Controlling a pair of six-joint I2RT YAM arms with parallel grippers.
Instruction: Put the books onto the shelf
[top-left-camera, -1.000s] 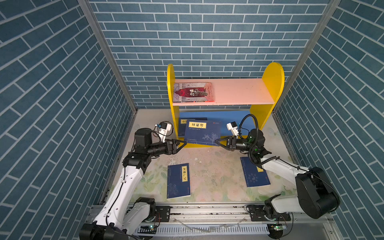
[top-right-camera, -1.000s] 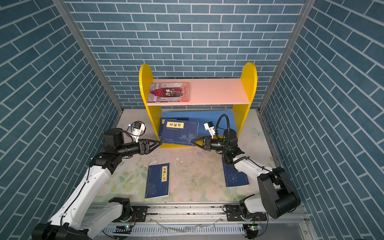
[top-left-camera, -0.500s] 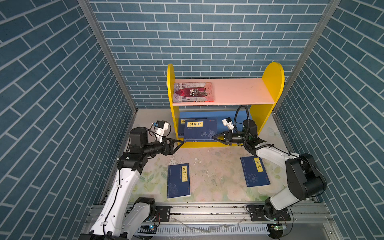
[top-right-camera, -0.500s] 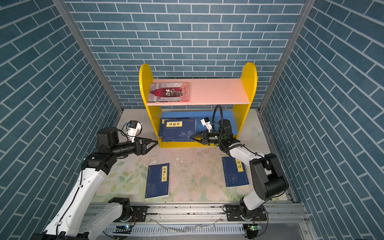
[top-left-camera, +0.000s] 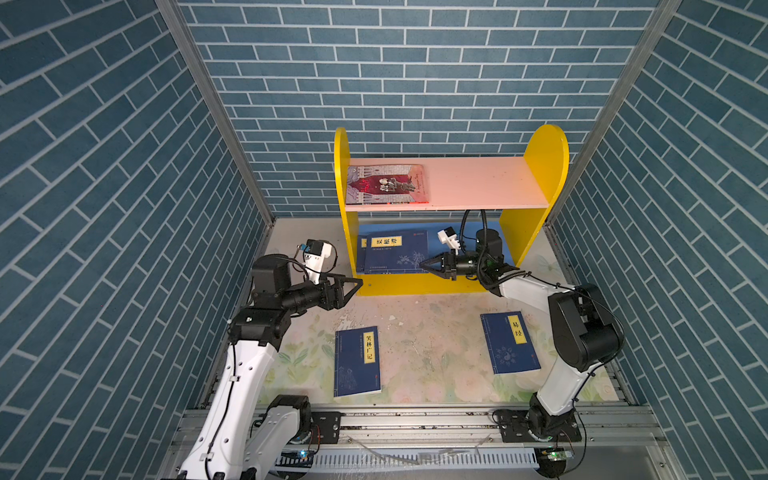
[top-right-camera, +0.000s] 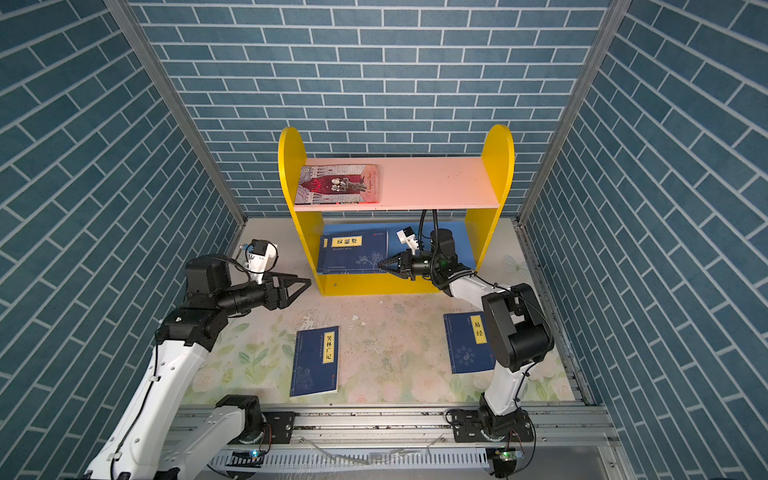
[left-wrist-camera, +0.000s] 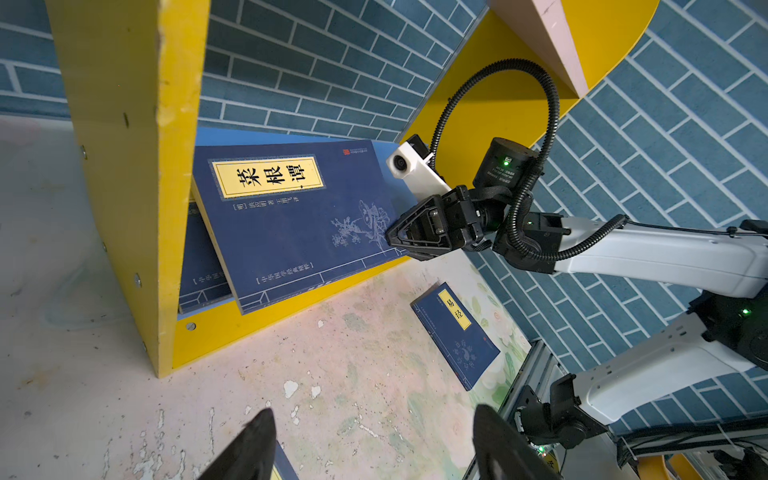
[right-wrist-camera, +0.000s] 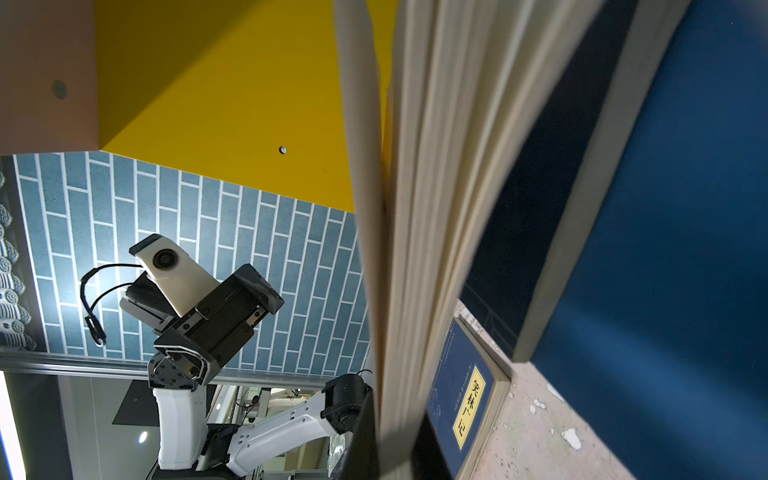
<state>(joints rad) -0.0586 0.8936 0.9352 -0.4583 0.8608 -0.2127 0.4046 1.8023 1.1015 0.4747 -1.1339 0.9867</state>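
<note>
The navy book (top-left-camera: 392, 255) was pushed deeper onto the lower board (top-left-camera: 428, 226) of the shelf (top-left-camera: 544, 166), pinched by the closed right gripper (top-left-camera: 423, 264); the left gripper (top-left-camera: 358, 284), open and empty, was drawn back.

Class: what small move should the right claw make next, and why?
Probably open the right claw and let go: it is shut on the edge of the top navy book, which already rests over the lower blue board, lying on a second navy book.

Right gripper (top-left-camera: 421, 264) grips navy book (top-left-camera: 388, 257) on the shelf (top-left-camera: 540, 166); left gripper's (top-left-camera: 354, 291) jaws apart.
</note>
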